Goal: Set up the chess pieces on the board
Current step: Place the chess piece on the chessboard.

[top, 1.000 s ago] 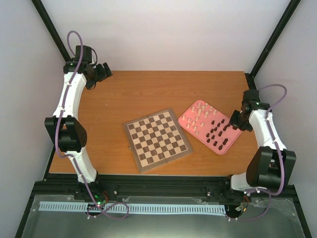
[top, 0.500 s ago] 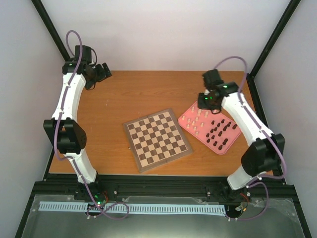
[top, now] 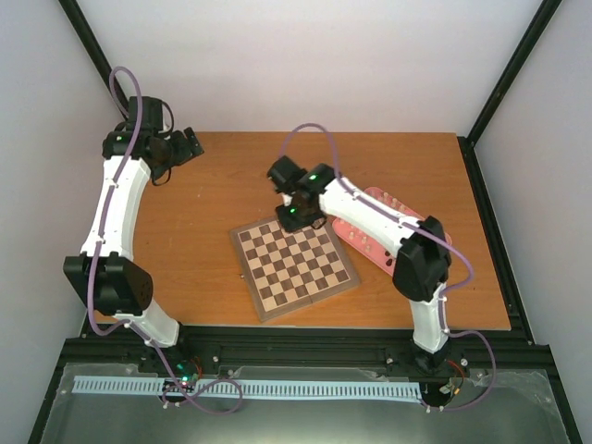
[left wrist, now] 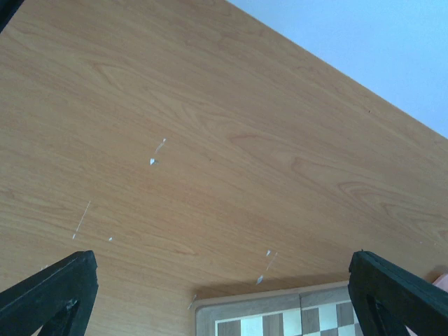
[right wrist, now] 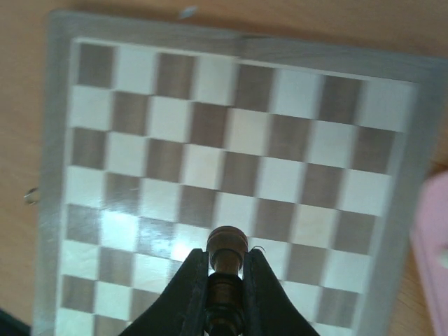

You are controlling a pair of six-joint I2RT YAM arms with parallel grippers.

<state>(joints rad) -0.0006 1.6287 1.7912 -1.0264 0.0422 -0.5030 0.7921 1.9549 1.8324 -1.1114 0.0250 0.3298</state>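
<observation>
the right claw (right wrist: 225, 262), clenched on 1 dark piece (right wrist: 225, 243), has swung off the tray (top: 370, 250) to the far edge of the bare board (right wrist: 105, 105) — first placement looks close; the left claw (left wrist: 224, 287) hangs released.

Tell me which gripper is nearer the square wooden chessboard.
Right. The right gripper hovers over the chessboard's far edge; the left gripper sits apart, near the table's far-left corner.
</observation>
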